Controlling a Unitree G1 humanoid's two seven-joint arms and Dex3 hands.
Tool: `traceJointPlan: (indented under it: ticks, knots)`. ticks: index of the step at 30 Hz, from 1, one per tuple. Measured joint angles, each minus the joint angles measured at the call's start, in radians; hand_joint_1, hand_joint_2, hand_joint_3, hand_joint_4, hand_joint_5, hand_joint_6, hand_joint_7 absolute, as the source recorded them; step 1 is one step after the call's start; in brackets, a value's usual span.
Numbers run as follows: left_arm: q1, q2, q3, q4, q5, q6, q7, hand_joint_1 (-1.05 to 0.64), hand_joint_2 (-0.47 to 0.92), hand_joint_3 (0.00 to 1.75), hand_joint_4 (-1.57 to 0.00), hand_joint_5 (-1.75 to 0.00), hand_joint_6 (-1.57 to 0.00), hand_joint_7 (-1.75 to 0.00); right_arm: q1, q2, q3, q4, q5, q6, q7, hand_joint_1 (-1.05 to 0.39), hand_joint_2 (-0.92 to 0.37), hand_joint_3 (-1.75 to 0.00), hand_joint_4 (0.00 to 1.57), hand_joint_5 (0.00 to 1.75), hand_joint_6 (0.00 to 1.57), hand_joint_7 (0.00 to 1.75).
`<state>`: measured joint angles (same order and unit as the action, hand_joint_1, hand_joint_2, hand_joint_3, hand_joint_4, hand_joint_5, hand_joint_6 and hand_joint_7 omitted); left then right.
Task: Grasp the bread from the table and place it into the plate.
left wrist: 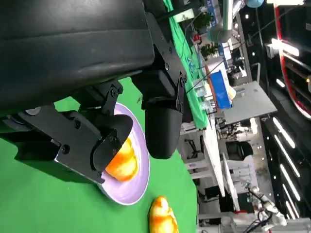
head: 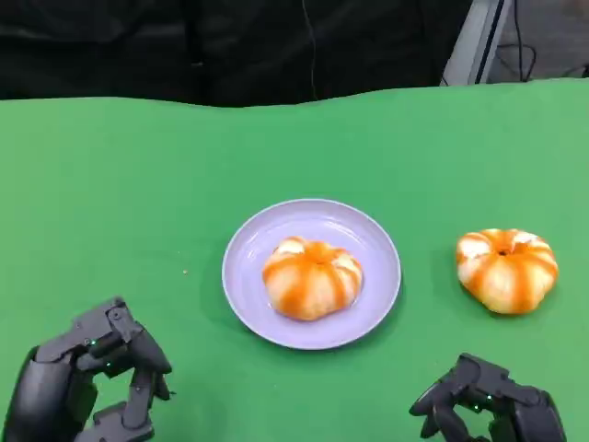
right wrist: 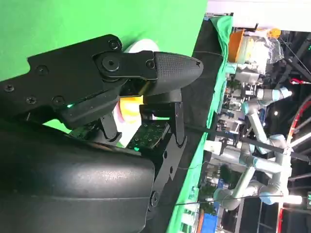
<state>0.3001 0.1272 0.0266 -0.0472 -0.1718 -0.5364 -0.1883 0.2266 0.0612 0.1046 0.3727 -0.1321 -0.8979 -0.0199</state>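
Head view, taking the plate (head: 241, 276) as reference. My left hand (head: 97, 378) sits low over the table (head: 110, 184), well to the plate's near-left, fingers curled in with nothing in them, not touching anything. Left wrist view agrees: black fingers (left wrist: 160, 121) bent with nothing between them, plate (left wrist: 138, 182) past them with a bun (left wrist: 122, 160) in it.

The plate is lavender, round, flat on the green table, about centre. One bread (head: 313, 278) already lies in it, orange and cream striped, pumpkin-shaped, slightly toward the plate's near side.

A second bread (head: 507, 269) of the same look lies on the table right of the plate, clear of the rim, not touching it. The left wrist view catches it too (left wrist: 163, 217), just off the plate's edge.

My right hand (head: 488, 405) is near-right of the plate, on my side of the loose bread and apart from it. Fingers bent inward, holding nothing. In the right wrist view the fingers (right wrist: 165, 70) cover most of the plate (right wrist: 141, 46); a bit of yellow bread (right wrist: 130, 107) shows between them, not gripped.
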Motion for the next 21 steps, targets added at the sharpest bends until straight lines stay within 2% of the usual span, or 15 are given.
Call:
traceJointPlan:
  ticks: [10,16,21]
  knots:
    - [0.024,-0.010,0.004,-0.005,0.000,0.006,-0.025,0.03,0.52,1.22,-0.86,-1.75,-0.71,-1.67,0.000,-0.003,-0.004,0.000,0.000,-0.001,0.000,-0.69,-0.92,-0.44,0.83,1.57,0.87,1.22]
    - [0.021,-0.013,0.005,0.011,-0.001,0.005,-0.052,0.03,0.51,1.23,-0.85,-1.75,-0.70,-1.67,0.000,-0.003,-0.004,0.000,0.000,-0.001,0.000,-0.69,-0.92,-0.44,0.84,1.57,0.88,1.22]
    - [0.019,-0.018,0.010,0.013,0.003,0.005,-0.055,0.03,0.46,1.33,-0.83,-1.75,-0.73,-1.64,-0.003,-0.004,-0.005,0.005,0.000,-0.003,0.000,-0.68,-0.92,-0.47,0.82,1.56,0.87,1.23]
